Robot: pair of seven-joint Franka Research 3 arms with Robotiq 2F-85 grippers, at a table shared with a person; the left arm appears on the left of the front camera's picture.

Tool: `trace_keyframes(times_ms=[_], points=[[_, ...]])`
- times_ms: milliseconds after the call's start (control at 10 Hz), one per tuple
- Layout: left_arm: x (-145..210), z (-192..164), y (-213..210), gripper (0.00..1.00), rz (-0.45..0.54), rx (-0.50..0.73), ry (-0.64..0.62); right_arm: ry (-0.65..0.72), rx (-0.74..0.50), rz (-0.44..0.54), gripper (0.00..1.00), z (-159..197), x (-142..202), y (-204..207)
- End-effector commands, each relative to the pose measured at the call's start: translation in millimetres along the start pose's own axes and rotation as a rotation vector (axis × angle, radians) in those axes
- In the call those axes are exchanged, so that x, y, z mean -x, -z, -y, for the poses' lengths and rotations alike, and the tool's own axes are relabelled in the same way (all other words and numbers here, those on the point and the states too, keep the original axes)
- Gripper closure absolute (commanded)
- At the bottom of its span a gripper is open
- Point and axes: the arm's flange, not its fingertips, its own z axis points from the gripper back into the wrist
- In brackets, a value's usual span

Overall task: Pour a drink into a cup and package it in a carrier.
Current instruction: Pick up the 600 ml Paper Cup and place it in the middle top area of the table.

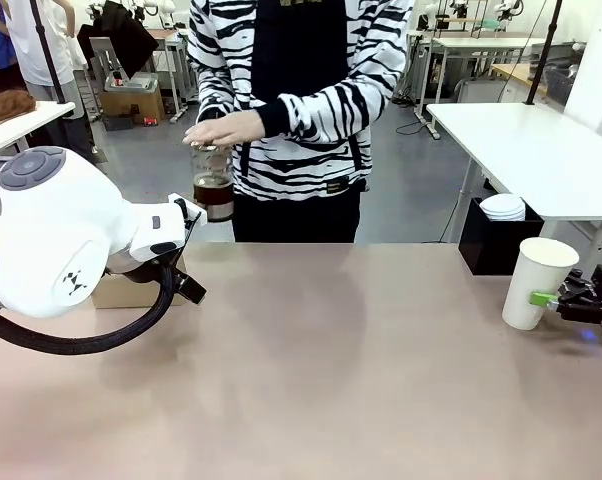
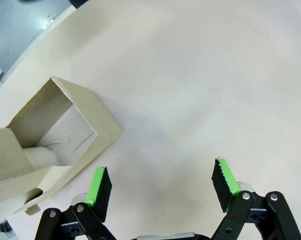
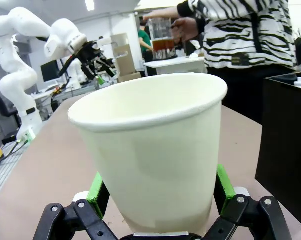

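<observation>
The left pincer [image 2: 160,182] points down, jaws spread wide; the right pincer [image 3: 160,180] lies level, apparently spread just as wide.

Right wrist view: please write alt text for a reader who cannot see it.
A lidless white paper cup stands between the green pads of the open right gripper. Behind it, a person in a striped top holds a jug of dark drink.

Grey floor [image 1: 421,190] behind pale beige tabletop [image 1: 311,380]. White table [image 1: 541,150] far rt, more white desks [image 1: 476,45] further back. White wall [image 3: 118,25], ceiling strip light [image 3: 90,4] on. Bright, even lighting thruout.
</observation>
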Motion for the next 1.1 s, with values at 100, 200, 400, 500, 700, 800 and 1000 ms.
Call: trace_keyframes(times_ms=[100, 200, 400, 500, 700, 800, 1000], points=[[0, -1, 0, 0.0, 0.001, 0.002, -0.003, -0.035, 0.009, 0.001, 0.0, 3, 2, 14], [0, -1, 0, 0.0, 0.001, 0.002, -0.003, -0.037, 0.008, -0.005, 0.0, 4, 3, 14], [0, -1, 0, 0.0, 0.001, 0.002, -0.003, -0.036, 0.008, -0.015, 0.2, 4, 3, 11], [0, -1, 0, 0.0, 0.001, 0.002, -0.003, -0.001, -0.007, -0.016, 0.2, -3, 0, 3], [0, -1, 0, 0.0, 0.001, 0.002, -0.003, -0.003, -0.012, -0.01, 0.2, 2, 1, 9], [0, -1, 0, 0.0, 0.001, 0.002, -0.003, -0.003, -0.012, -0.01, 0.2, 2, 1, 9], [0, -1, 0, 0.0, 0.001, 0.002, -0.003, 0.015, 0.004, 0.028, 0.2, -18, -27, 23]])
